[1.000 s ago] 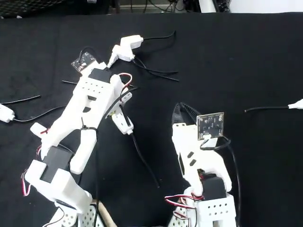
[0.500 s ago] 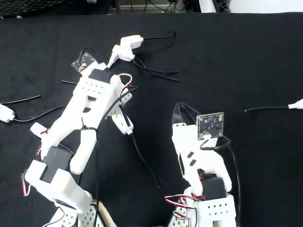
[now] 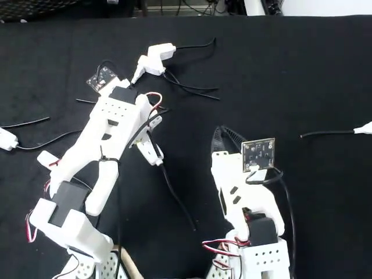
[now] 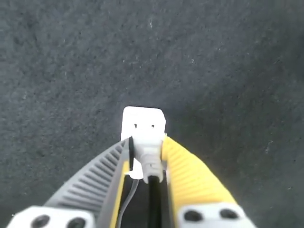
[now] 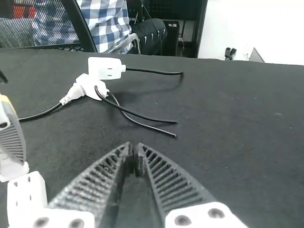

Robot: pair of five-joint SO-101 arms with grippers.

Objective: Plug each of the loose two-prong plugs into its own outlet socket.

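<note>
My left gripper (image 4: 145, 142) is shut on a white plug, just over a white outlet socket (image 4: 144, 124) with two slots in its face. A black cable runs back between the grey and yellow fingers. In the high view this socket (image 3: 151, 151) sits just under the left gripper (image 3: 149, 135), on the black table. My right gripper (image 3: 223, 138) is shut on nothing, to the right of the socket; its own view shows the right gripper (image 5: 134, 159) above the cloth. A white plug and socket pair (image 3: 154, 58) lies joined at the back, also seen as the pair (image 5: 95, 78) ahead of the right gripper.
Another white plug (image 3: 7, 138) lies at the left edge on a black cable. One more plug (image 3: 364, 127) lies at the right edge. Loose black cables (image 3: 189, 87) cross the cloth near the joined pair. The left arm (image 3: 99, 145) spans the left half.
The left arm has barely moved. The right arm has not moved.
</note>
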